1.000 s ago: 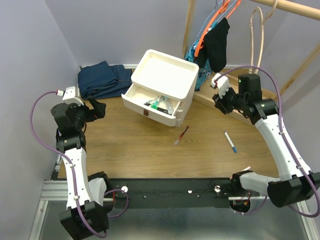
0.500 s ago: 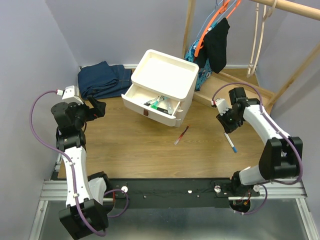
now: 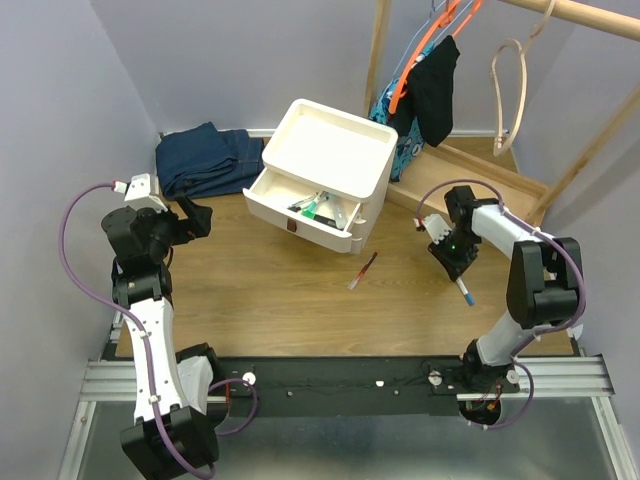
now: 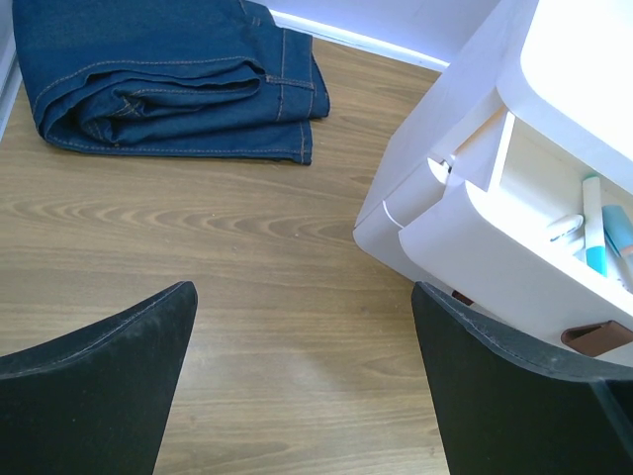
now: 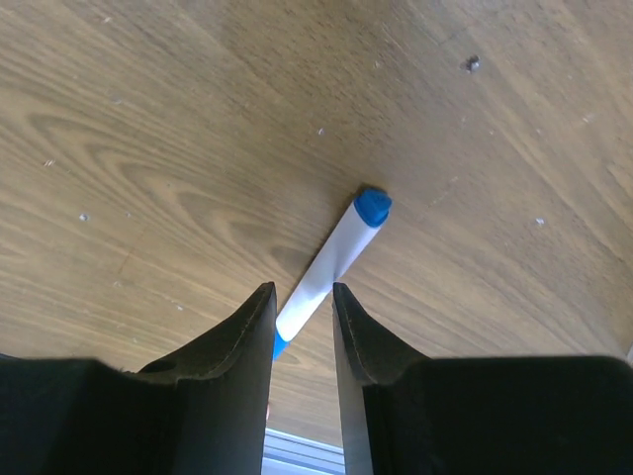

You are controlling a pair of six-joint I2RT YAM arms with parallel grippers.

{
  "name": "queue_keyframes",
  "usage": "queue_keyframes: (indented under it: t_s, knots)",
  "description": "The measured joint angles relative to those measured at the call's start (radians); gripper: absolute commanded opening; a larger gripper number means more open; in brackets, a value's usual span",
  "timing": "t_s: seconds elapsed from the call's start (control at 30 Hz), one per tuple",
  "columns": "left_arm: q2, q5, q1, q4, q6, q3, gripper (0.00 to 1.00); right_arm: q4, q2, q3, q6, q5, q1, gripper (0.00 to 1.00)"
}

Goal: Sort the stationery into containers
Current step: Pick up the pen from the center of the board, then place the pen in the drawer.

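Observation:
A slim white marker with a blue cap [image 5: 341,247] lies flat on the wooden table, its tip end showing below my right gripper [image 3: 455,262] in the top view [image 3: 465,293]. My right gripper [image 5: 304,287] is down at the table, its narrowly open fingers straddling the marker's lower end. A red pen [image 3: 363,270] lies in front of the white drawer unit [image 3: 330,150]. One drawer [image 3: 300,222] is pulled out and holds several markers [image 3: 320,207], which also show in the left wrist view [image 4: 593,228]. My left gripper [image 3: 195,215] hovers wide open and empty [image 4: 302,292] left of the containers [image 4: 465,218].
Folded blue jeans [image 3: 205,160] lie at the back left [image 4: 168,79]. A long wooden tray [image 3: 470,180] slants behind my right arm. Clothes on hangers [image 3: 435,80] dangle from a wooden rack at the back right. Purple walls close in on the left and rear.
My right arm swung down and toward the table centre, lowering its gripper over the blue-capped marker, and its fingers narrowed a little. The left arm stayed still.

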Motion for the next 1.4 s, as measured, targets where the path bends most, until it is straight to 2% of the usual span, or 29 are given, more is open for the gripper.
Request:
queue_keyframes:
  t_s: [0.23,0.27,0.37,0.47,0.6,0.8,0.93,1.03,1.17,1.4]
  knots:
    - [0.005,0.000,0.000,0.000,0.000,0.000,0.99,0.029,0.060,-0.009,0.008,0.028,0.000,0.34]
    - [0.006,0.000,0.000,0.000,0.000,0.000,0.99,0.032,0.067,-0.013,0.011,0.031,0.000,0.32]
    - [0.007,0.000,0.000,0.000,0.000,0.000,0.99,0.038,0.068,-0.017,0.011,0.039,0.002,0.17]
    - [0.008,0.000,0.000,0.000,0.000,0.000,0.99,0.034,0.067,-0.019,0.015,0.039,0.001,0.11]
    - [0.011,0.000,0.000,0.000,0.001,0.000,0.99,0.014,0.065,-0.008,0.008,0.002,0.001,0.08]
    - [0.018,0.000,0.000,0.002,0.000,0.000,0.99,-0.103,-0.003,0.108,-0.033,-0.237,0.036,0.08]
    - [0.029,0.000,0.000,0.011,0.000,0.000,0.99,-0.172,-0.127,0.202,-0.126,-0.444,0.110,0.08]
    - [0.042,0.000,0.000,0.012,0.000,0.000,0.99,-0.195,-0.227,0.209,-0.176,-0.554,0.190,0.07]
    - [0.051,0.000,0.000,0.011,0.000,0.008,0.99,-0.151,-0.321,0.172,-0.182,-0.612,0.298,0.07]
    - [0.051,0.000,0.000,0.011,0.000,0.017,0.99,0.061,-0.443,0.128,-0.118,-0.632,0.393,0.05]
